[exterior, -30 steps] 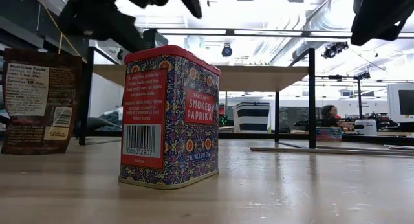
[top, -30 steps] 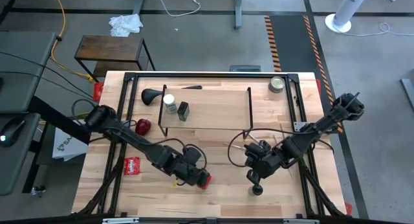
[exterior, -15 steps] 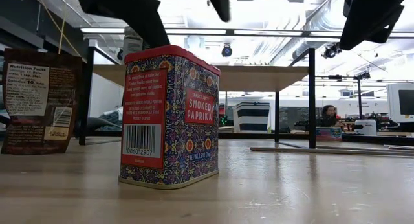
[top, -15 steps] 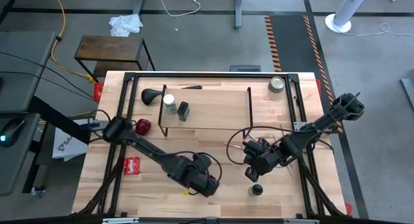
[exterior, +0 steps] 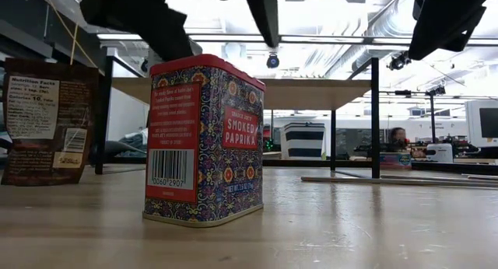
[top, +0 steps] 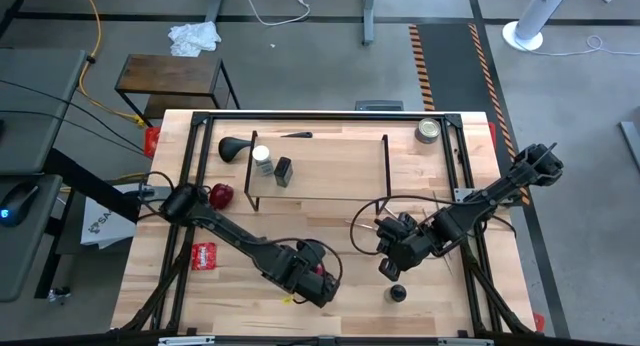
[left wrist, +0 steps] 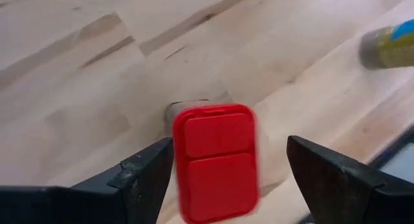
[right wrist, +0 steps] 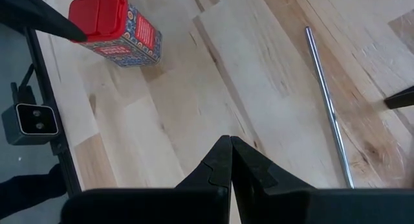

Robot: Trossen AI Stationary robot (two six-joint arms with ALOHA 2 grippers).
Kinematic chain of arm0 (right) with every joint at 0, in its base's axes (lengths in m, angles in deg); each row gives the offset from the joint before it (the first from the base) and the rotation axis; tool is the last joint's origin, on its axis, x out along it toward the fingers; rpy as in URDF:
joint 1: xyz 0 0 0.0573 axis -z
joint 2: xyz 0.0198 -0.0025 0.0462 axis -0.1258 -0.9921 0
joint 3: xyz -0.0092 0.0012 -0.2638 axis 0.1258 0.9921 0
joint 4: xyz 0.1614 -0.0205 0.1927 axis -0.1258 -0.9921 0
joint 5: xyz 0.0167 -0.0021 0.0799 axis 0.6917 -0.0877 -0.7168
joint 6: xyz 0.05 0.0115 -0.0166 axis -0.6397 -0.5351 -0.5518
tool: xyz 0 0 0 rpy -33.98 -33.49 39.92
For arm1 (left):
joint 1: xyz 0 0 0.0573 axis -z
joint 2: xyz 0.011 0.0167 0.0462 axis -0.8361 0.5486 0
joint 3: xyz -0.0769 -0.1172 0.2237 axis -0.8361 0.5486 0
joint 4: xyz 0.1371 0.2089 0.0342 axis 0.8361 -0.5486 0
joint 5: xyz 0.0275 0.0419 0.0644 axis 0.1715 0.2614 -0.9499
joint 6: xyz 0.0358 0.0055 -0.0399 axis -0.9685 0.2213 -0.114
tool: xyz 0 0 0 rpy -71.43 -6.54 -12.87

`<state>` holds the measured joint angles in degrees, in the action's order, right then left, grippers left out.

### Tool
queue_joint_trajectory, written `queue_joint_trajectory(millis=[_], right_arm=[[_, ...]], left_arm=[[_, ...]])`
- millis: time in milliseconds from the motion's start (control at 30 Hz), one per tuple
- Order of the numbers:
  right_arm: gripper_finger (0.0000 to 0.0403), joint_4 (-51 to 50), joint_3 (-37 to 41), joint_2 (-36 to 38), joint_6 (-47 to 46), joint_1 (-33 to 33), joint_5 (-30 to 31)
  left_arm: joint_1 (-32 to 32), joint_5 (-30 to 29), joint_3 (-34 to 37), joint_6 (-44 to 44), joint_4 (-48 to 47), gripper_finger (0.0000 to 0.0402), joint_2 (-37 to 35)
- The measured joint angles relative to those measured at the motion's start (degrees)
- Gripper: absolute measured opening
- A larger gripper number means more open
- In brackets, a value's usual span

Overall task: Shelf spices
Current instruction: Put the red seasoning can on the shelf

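A red-capped paprika tin [top: 322, 270] stands upright on the tabletop near the front edge, large in the low view [exterior: 206, 141]. My left gripper [top: 316, 278] hangs open just above it, one finger on either side of the red cap [left wrist: 217, 159], touching nothing. My right gripper [top: 388, 264] hovers shut over bare wood to the right [right wrist: 229, 160]. A small dark jar [top: 397, 293] stands just in front of it. The shelf [top: 330, 161] stands at the far middle, with a white-capped clear jar [top: 262, 158] and a dark jar [top: 283, 171] on its board.
A silver tin [top: 428, 131] sits at the far right and a flat red packet [top: 204, 256] at the near left. A brown packet [exterior: 43, 117] stands left of the tin. A loose thin metal rod [right wrist: 326, 101] lies ahead of my right gripper.
My left gripper has moved toward the table's right edge and a little down, tipping more steeply, until its open fingers stand over the paprika tin's cap. The tin has stayed where it was.
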<state>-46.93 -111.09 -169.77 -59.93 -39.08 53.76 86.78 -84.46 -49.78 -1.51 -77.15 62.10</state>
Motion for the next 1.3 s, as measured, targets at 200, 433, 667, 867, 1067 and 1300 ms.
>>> queue_joint_trajectory(millis=[200, 433, 667, 867, 1067, 1300], right_arm=[[0.0000, 0.0, 0.0, 0.0, 0.0, 0.0, 0.1], [0.0000, 0.0, 0.0, 0.0, 0.1, 0.0, 0.3], [0.0000, -0.1, 0.0, 0.0, 0.2, 0.1, 0.8], [0.0000, -0.3, 0.0, 0.0, -0.3, 0.1, 1.4], [0.0000, -0.5, 0.0, 0.0, -1.5, 0.1, 1.5], [0.0000, -0.4, 0.0, 0.0, -3.3, 0.1, 2.4]], left_arm=[[0.9, -0.1, 0.0, 1.1, -0.3, 0.0295, 1.7], [0.8, -0.5, 0.0, 1.5, 0.0, 0.0295, 3.1], [-0.1, -1.4, 0.1, -0.6, 0.2, 0.0259, 3.9], [-0.7, -2.4, 0.1, -5.0, -0.1, 0.0204, 3.4], [-2.6, -11.5, -1.8, -10.4, -0.2, 0.0204, -4.5], [-9.8, -24.9, -2.8, -21.7, -9.3, 0.0204, -17.6]])
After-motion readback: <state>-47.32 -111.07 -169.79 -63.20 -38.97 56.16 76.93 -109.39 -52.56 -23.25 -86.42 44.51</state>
